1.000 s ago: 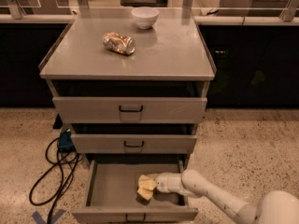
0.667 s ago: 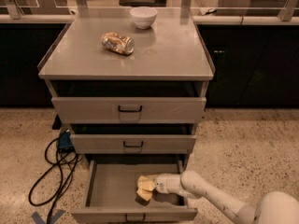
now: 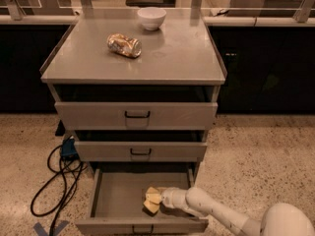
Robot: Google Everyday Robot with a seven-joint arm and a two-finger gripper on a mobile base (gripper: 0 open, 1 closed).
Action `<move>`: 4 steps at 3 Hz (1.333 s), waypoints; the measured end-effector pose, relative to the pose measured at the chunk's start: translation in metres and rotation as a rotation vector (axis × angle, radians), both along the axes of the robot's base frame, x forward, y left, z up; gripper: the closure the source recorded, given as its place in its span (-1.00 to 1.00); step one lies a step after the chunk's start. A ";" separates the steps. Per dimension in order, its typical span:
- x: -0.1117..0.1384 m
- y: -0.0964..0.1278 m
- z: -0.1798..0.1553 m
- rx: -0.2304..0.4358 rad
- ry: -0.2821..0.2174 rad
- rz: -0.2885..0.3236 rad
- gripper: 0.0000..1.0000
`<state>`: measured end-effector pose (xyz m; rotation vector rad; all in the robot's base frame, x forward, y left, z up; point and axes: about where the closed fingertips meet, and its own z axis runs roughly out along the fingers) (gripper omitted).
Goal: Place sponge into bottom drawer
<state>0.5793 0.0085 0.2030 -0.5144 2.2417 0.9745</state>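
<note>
1. Claw: my gripper (image 3: 160, 199) sits inside the bottom drawer (image 3: 114, 200), lower centre of the frame. My white arm enters from the lower right corner and crosses over the drawer's right front corner.
2. Sponge (image 3: 152, 201): right at the tip of the claw's pale yellow fingers, over the right half of the drawer floor. It is near the front wall but apart from it. I cannot tell whether the claw is clamped on it or merely against it.
3. Drawer: pulled out towards the bottom edge of the frame. The left half of its floor is bare, with open room up to the left wall and the rear.
4. Overhead: the middle drawer (image 3: 141, 151) front hangs directly above the rear of the open tray. The top drawer (image 3: 137, 115) sits above that.
5. Cabinet top (image 3: 187, 58): a dented can (image 3: 124, 45) lies on its side, left of centre. A white bowl (image 3: 151, 18) stands near the back edge.
6. Floor, left of frame: a dark cable (image 3: 50, 180) loops beside the drawer's left wall.
</note>
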 end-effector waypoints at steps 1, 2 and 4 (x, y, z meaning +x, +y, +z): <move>0.014 -0.004 -0.030 -0.034 -0.034 -0.135 1.00; 0.028 -0.015 -0.031 -0.056 -0.066 -0.198 1.00; 0.034 -0.011 -0.032 -0.082 -0.064 -0.165 1.00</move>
